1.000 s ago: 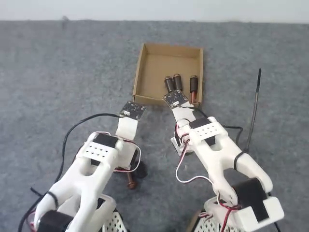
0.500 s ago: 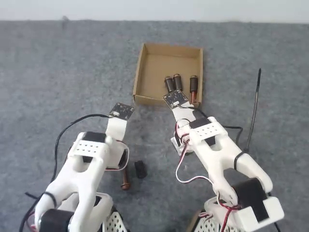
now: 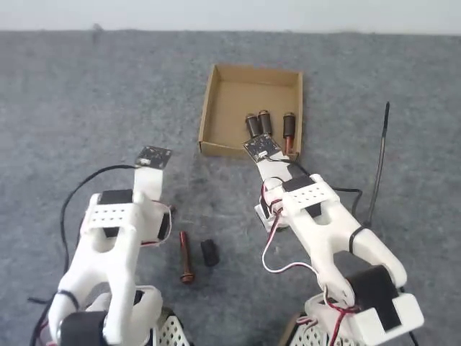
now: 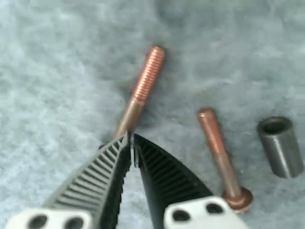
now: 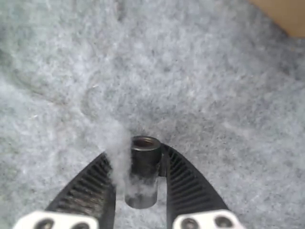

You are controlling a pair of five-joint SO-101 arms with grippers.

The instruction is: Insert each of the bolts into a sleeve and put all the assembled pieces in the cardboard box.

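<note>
My left gripper (image 4: 129,139) is shut and empty above 1 bolt (image 4: 145,81) on the mat, threads pointing out past the tips. My right gripper (image 5: 138,155) clamps 1 sleeve (image 5: 143,167), open end outward. I judge the bolt's axis must swing right to meet that bore.

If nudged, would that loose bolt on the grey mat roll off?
Probably only a little: the bolt is round, but its wide head and the fuzzy mat should curb rolling. It looks like stiff metal, so likely heavy for its size.
</note>
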